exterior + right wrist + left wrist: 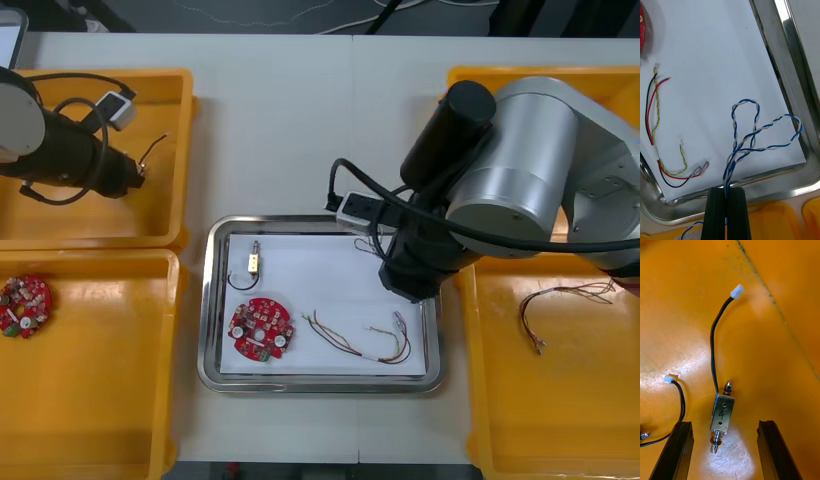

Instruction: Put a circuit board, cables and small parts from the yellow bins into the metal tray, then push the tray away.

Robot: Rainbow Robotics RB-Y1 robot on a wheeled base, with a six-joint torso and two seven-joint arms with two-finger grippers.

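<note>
The metal tray [213, 300], white inside, holds a red circuit board [262, 328], a small metal part [254, 264] with a black cable, and a red and yellow cable [365, 342]. My right gripper [727, 191] is over the tray's right side, shut on a twisted blue and white cable [752, 137] whose loops hang above the white liner beside the red and yellow cable [655, 120]. My left gripper [725, 424] hangs open low in the far-left yellow bin [170, 120], its fingers [679, 450] on either side of a small metal part [722, 415] with a black cable.
The near-left bin [100, 400] holds a red circuit board [24, 305]. A red and yellow cable [565, 300] lies in the near-right bin [560, 420]. A second black cable [680, 401] lies by my left finger. The tray's rim [790, 63] runs close to the blue and white loops.
</note>
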